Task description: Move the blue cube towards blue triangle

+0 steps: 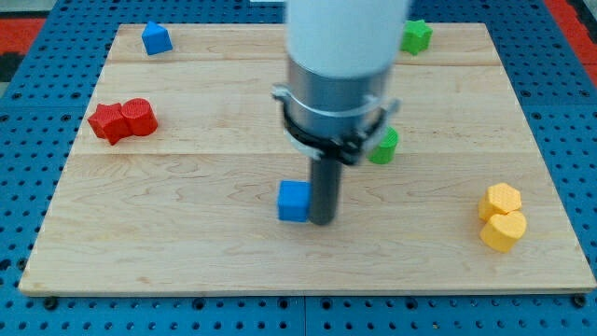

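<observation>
1 blue cube [294,201], near the tabletop's middle; my tip [321,221] touching its right face, holding nothing. 1 blue triangle [156,38], top-left corner.

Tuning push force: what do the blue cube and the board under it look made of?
Blue cube: likely painted wood or plastic; flat, even matte colour, no grain showing. Board: light wood, smooth finish, with visible grain lines and plank seams. My tip sits against the cube's right side.

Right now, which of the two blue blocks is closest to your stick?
The blue cube near the board's middle. It sits right beside my tip, on the view's left of it. The other blue block sits far off at the view's top left corner.
</observation>
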Available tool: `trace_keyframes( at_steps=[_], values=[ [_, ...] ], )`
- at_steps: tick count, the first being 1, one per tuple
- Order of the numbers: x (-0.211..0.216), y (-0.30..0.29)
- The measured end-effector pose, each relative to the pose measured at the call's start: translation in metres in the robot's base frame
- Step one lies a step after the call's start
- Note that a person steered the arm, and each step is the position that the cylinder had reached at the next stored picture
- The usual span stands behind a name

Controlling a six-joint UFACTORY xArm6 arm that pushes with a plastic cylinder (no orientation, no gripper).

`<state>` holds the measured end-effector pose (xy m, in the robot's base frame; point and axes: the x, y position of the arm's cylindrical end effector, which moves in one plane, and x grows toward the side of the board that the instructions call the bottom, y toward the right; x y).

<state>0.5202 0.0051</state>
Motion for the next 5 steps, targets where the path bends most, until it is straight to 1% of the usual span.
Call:
trace_keyframes(
  at_steps=[1,2,3,4,5],
  values=[
    [-0.05,-0.033],
    [-0.038,-0.044],
    [0.026,-0.027],
    [0.054,-0.054],
    [0.009,-0.082]
  ],
)
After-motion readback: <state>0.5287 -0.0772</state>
